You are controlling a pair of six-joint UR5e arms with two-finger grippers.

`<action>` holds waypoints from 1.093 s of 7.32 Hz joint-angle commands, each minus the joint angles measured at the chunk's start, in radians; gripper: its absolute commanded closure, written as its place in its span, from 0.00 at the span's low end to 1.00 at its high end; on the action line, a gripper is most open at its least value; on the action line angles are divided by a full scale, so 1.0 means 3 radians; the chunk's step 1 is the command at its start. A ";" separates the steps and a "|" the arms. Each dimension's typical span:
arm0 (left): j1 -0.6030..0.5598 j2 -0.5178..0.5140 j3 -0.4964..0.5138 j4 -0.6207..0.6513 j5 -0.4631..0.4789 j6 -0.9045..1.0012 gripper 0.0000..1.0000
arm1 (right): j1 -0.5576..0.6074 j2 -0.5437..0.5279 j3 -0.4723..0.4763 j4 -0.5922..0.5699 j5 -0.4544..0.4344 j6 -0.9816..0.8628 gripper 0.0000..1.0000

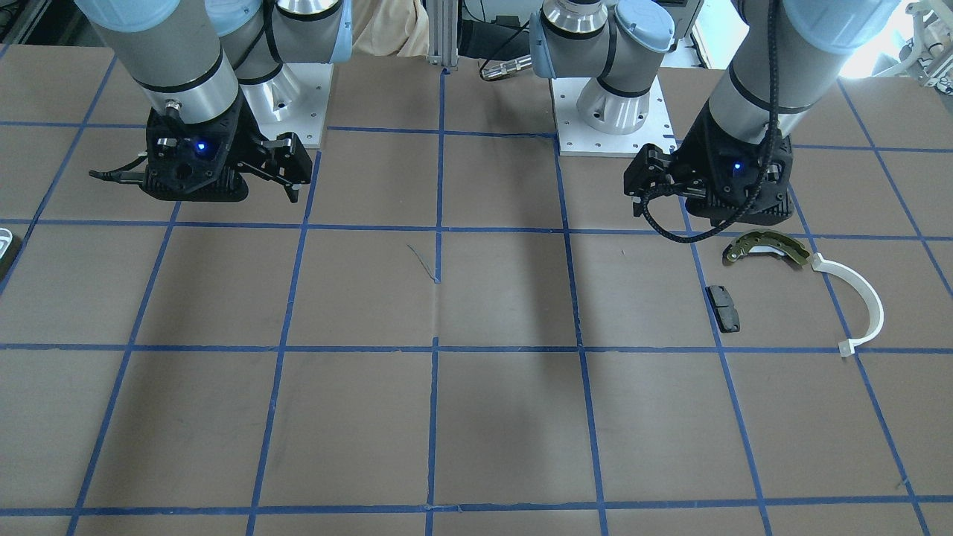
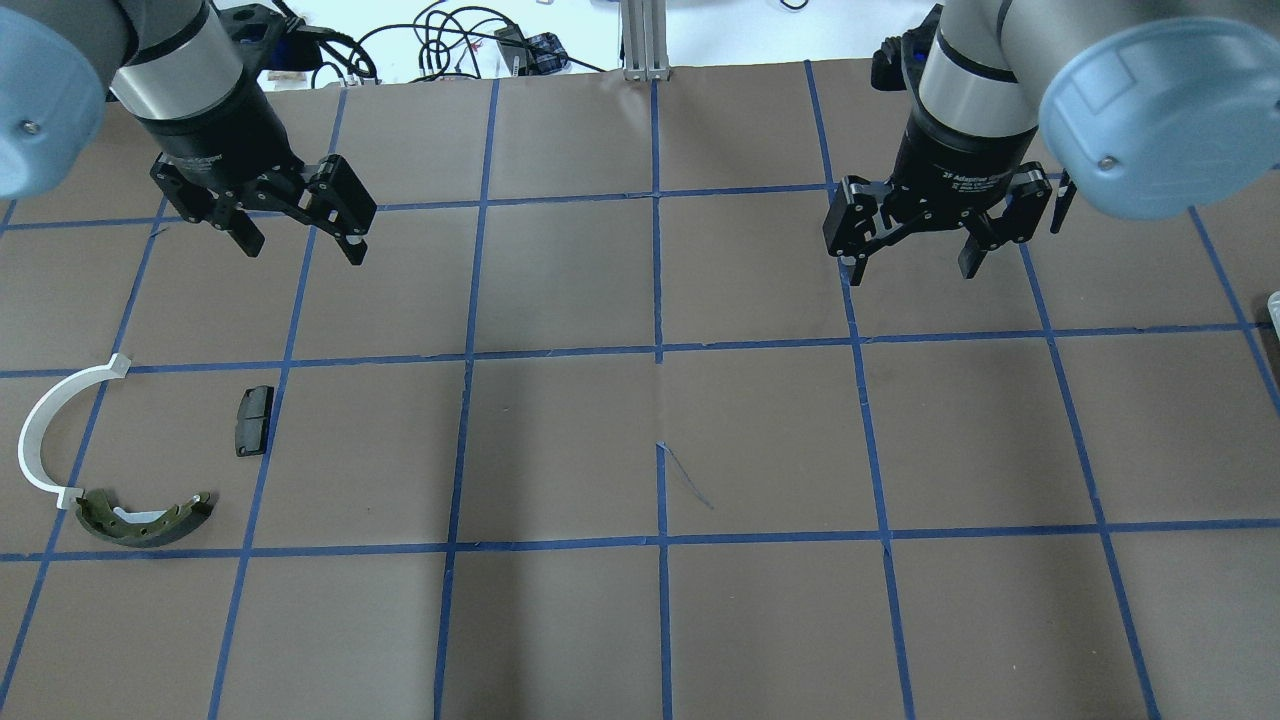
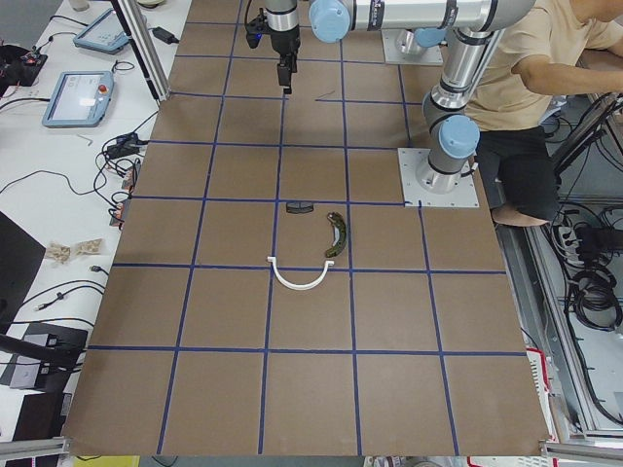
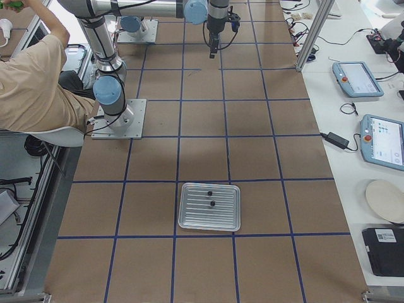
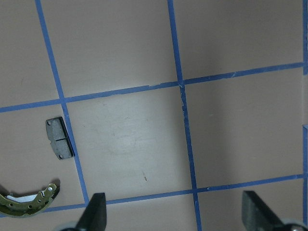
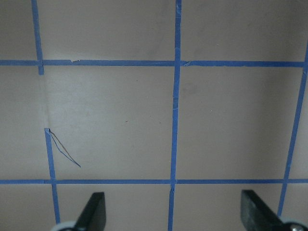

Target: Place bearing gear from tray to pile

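Note:
The tray (image 4: 189, 218) is a silver, ribbed, shallow tray in the exterior right view, holding two small dark round parts (image 4: 212, 203) too small to identify. Only a sliver of the tray shows in the front view (image 1: 4, 246) and the overhead view (image 2: 1275, 305). The pile is an olive-brass shoe (image 2: 145, 518), a white half-ring (image 2: 40, 440) and a black pad (image 2: 254, 420). It also shows in the front view, with the shoe (image 1: 767, 247) and pad (image 1: 723, 308). My left gripper (image 2: 300, 235) is open and empty above the table beyond the pile. My right gripper (image 2: 910, 262) is open and empty, far from the tray.
Brown table paper with a blue tape grid (image 2: 660, 350). A person in a beige shirt (image 3: 555, 58) sits behind the robot bases. Tablets and cables (image 4: 356, 79) lie on the side bench beyond the table's far edge.

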 commanded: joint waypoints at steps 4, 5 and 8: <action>0.0018 -0.0016 -0.0007 0.0075 0.0000 0.0038 0.00 | -0.0296 0.0013 -0.0009 -0.0120 0.0013 -0.0797 0.00; 0.0018 -0.0026 -0.0012 0.0075 0.0000 0.0033 0.00 | -0.0393 0.0018 -0.0019 -0.0130 0.0003 -0.0980 0.00; 0.0017 -0.0011 0.0003 0.0075 0.0000 0.0044 0.00 | -0.0985 0.0212 -0.0167 -0.0161 -0.0017 -0.1761 0.00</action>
